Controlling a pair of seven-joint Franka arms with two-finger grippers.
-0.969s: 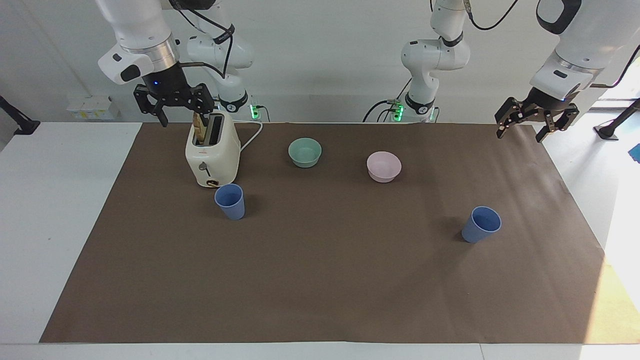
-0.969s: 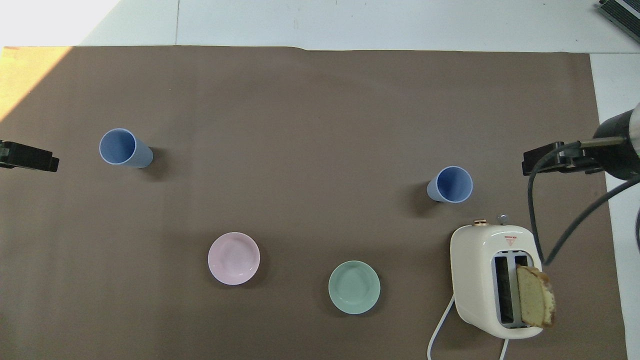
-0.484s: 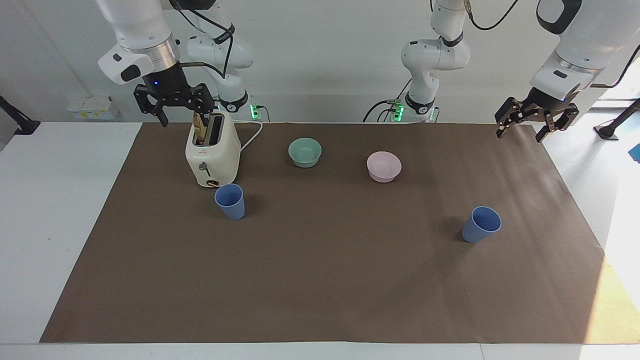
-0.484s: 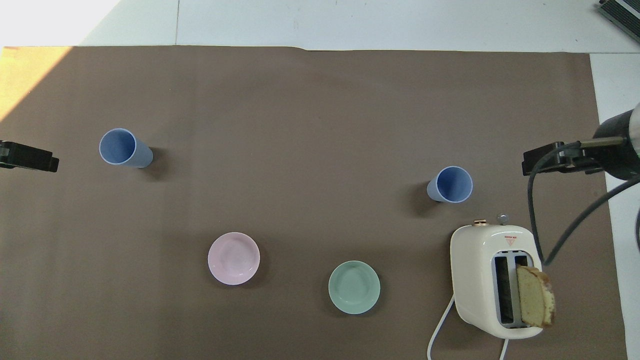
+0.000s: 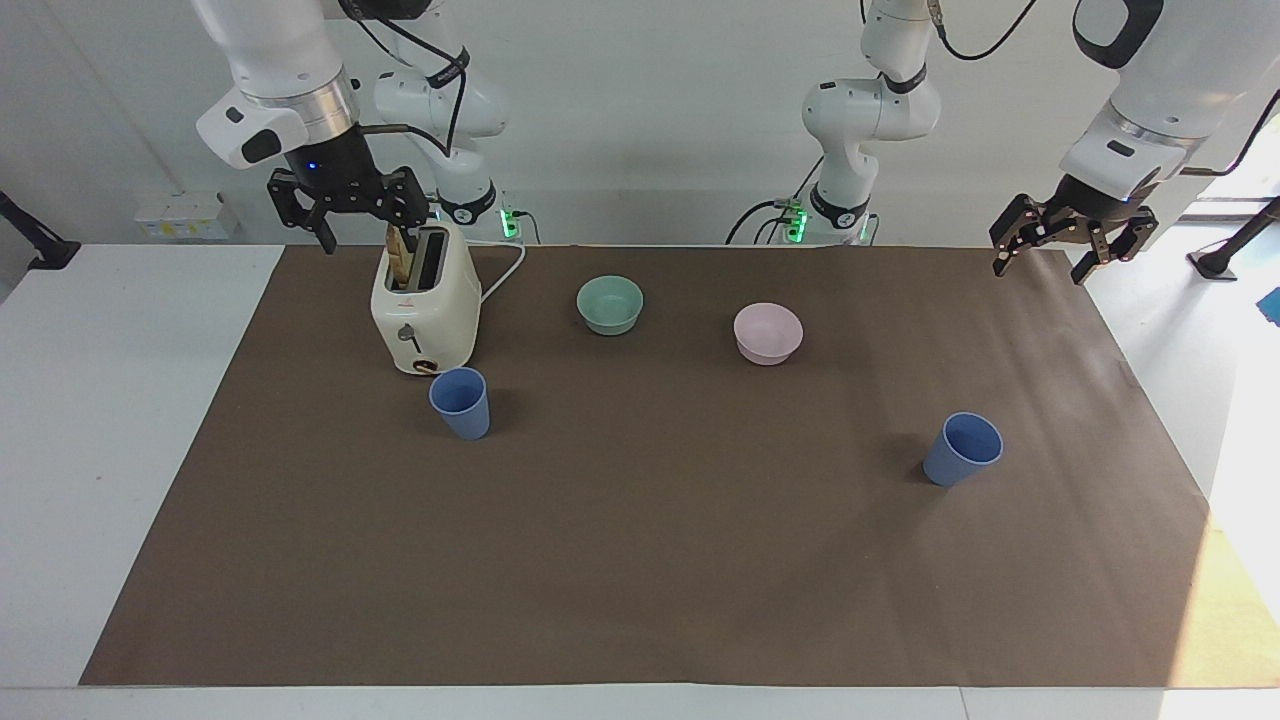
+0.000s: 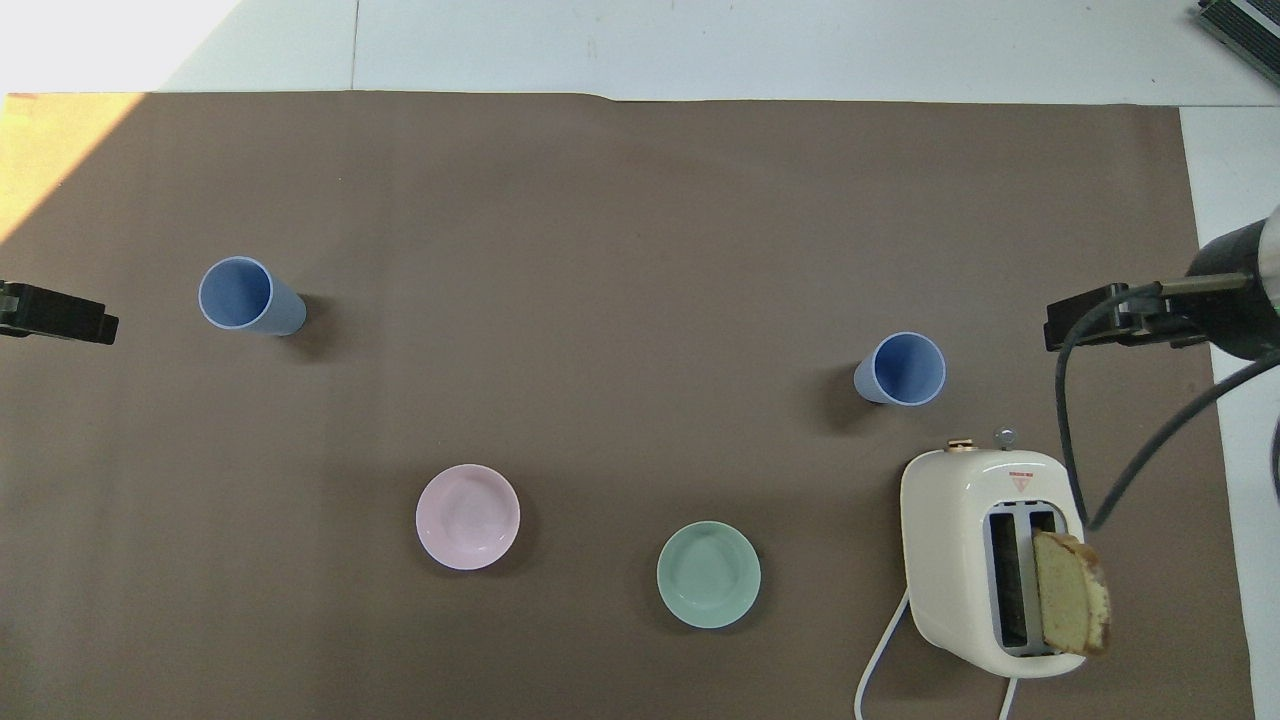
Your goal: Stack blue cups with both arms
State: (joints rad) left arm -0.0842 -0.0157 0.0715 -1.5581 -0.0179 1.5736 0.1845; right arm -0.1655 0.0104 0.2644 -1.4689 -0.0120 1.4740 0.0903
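Right gripper (image 5: 346,208): in the air beyond the toaster's (image 5: 425,310) end away from the robots, fingers spread, nothing between them. In the overhead view the whole gripper shows.

Left gripper (image 5: 1072,240): in the air over the mat's (image 5: 640,560) corner at the left arm's end, fingers spread, holding nothing. One black tip shows in the overhead view (image 6: 58,313).

Count, outward from the grippers:
- Toaster: one, cream, two slots, upright on the mat toward the right arm's end. One slice of bread (image 6: 1070,605) stands up out of one slot. White cord runs from the toaster toward the robots.
- Blue cups: two, both upright, mouths up, well apart, not stacked. First cup (image 5: 460,402) stands just beside the toaster, farther from the robots than it; seen from above (image 6: 901,369). Second cup (image 5: 962,448) stands toward the left arm's end, farther from the robots than both bowls; seen from above (image 6: 250,296). Neither gripper touches a cup.
- Bowls: two, between the cups along the table and nearer to the robots. Green bowl (image 5: 609,304) sits beside the toaster; pink bowl (image 5: 767,332) sits beside it, toward the left arm's end. Both look empty.
- Small white arms with green-lit bases: two, at the table's robot edge (image 5: 455,130) (image 5: 855,140).
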